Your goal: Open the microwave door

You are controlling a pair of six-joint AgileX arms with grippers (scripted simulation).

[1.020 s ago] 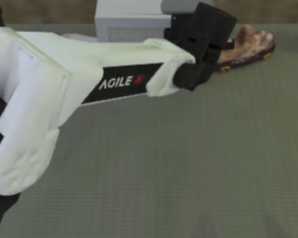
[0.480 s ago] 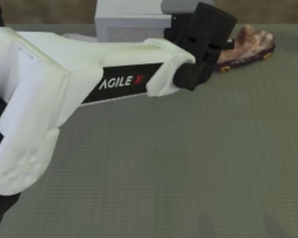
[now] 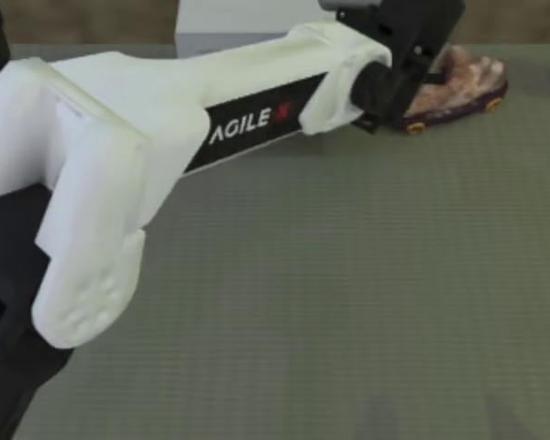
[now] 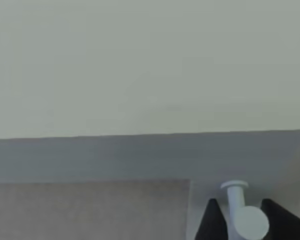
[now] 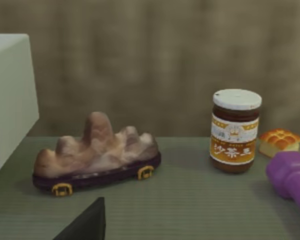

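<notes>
Left hand (image 4: pixel 238 220) straddles the microwave door (image 4: pixel 90 210) handle (image 4: pixel 242 212), fingers open, not clamped; may slip off.

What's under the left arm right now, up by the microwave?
The left gripper straddles a white handle. The arm covers the microwave door from above; only the microwave top shows.

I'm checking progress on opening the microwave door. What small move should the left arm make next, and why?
Probably close the left gripper on the door handle, then pull. Its dark fingers sit either side of the white handle, beside the microwave door window.
</notes>
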